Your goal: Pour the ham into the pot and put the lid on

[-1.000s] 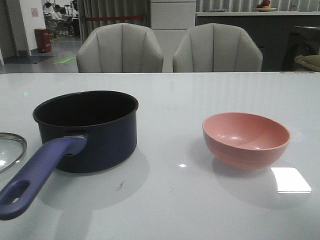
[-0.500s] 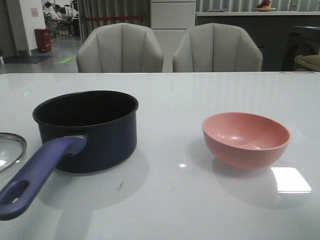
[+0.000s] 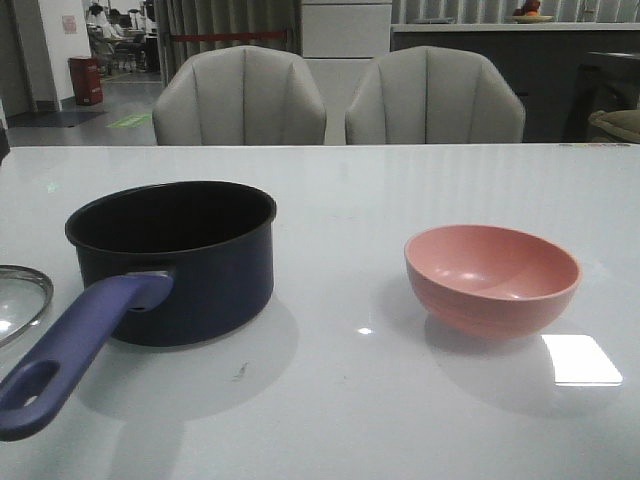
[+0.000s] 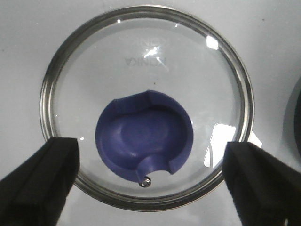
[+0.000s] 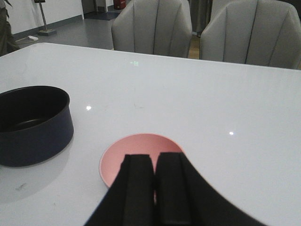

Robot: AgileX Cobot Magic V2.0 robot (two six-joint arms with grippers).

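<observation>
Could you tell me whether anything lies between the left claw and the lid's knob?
Nothing visible does. The left claw is open directly above the lid, its fingers apart on either side of the blue knob, with only clear space between.

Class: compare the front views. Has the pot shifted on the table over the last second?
No. The pot keeps the same place between the lid and the pink bowl, handle pointing the same way.

Glossy white table (image 3: pixel 340 400). On it: dark navy saucepan (image 3: pixel 190 265), purple-blue handle toward the camera; clear glass metal-rimmed lid (image 3: pixel 22 300) just left; pink round bowl (image 3: pixel 492 278) well apart, right.
</observation>
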